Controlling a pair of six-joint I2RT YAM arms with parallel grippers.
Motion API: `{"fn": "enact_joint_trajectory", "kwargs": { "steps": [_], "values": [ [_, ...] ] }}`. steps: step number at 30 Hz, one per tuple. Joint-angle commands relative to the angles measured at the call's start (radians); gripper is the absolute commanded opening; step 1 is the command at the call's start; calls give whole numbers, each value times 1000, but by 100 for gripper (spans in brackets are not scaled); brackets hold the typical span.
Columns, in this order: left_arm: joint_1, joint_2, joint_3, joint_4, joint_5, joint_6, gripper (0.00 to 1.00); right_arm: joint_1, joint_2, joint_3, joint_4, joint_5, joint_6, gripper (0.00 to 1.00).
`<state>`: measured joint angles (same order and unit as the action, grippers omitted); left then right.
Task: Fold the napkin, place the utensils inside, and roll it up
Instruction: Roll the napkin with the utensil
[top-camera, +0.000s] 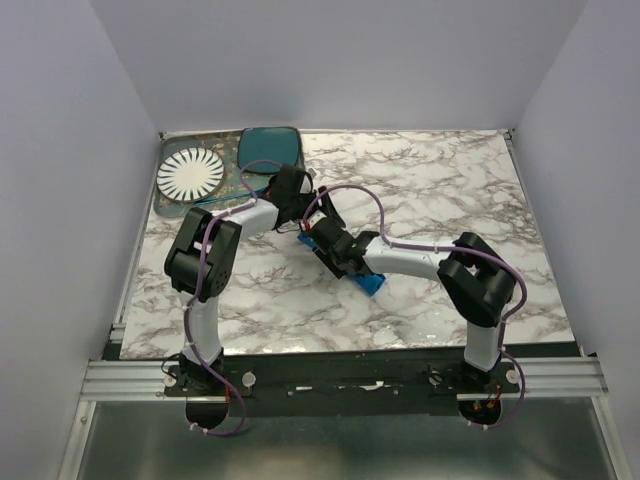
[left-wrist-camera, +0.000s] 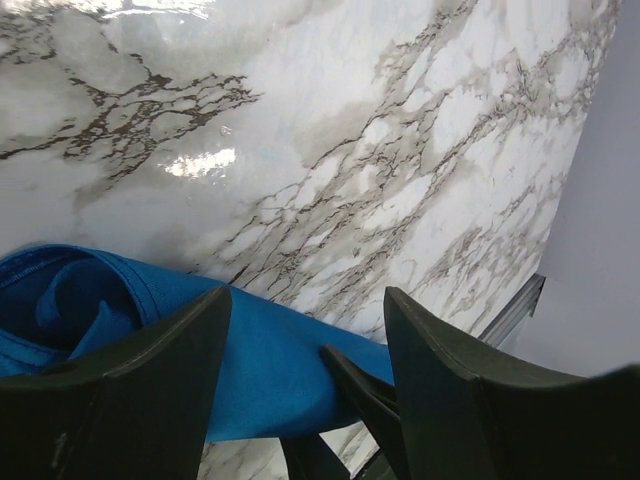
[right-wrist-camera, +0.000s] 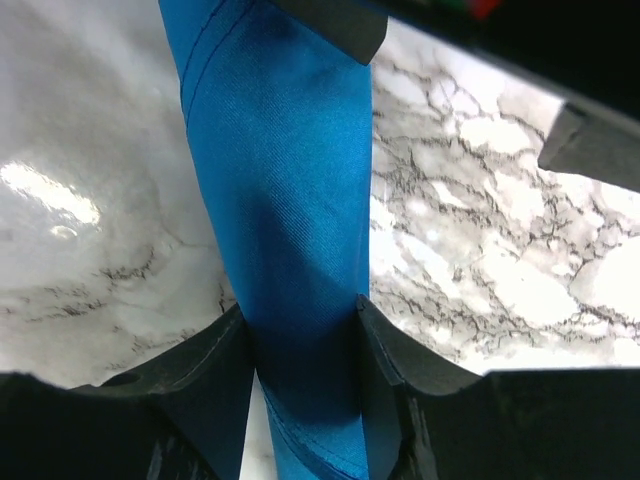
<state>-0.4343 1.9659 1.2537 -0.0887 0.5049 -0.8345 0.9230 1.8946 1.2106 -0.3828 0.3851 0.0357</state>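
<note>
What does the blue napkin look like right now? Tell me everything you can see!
The napkin is bright blue, soft woven cloth with a stitched hem, rolled into a long loose tube. It lies on the marble table. The right hand squeezes it from both sides. The left hand stands open over its other end, where curled layers show.

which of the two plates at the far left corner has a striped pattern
The round white plate with dark radial stripes, the one farther left. The dark teal rounded-square plate beside it is plain.
</note>
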Motion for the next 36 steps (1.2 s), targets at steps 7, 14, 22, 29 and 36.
{"fn": "enact_joint_trajectory", "kwargs": {
  "steps": [7, 14, 22, 29, 36],
  "values": [
    [68, -36, 102, -29, 24, 11, 76, -3, 78, -22, -96, -40, 0, 43],
    [68, -42, 26, 7, 37, 29, 79, -10, 84, -26, -84, -55, 6, 47],
    [63, -70, 4, 44, 38, 57, 84, -29, 46, -49, -68, -92, 16, 59],
    [60, -78, 7, 33, 26, 60, 85, -49, -60, -109, 7, -169, 39, 73],
    [57, -78, -2, 38, 32, 64, 85, -87, -144, -132, 36, -242, 53, 77]
  ]
}}
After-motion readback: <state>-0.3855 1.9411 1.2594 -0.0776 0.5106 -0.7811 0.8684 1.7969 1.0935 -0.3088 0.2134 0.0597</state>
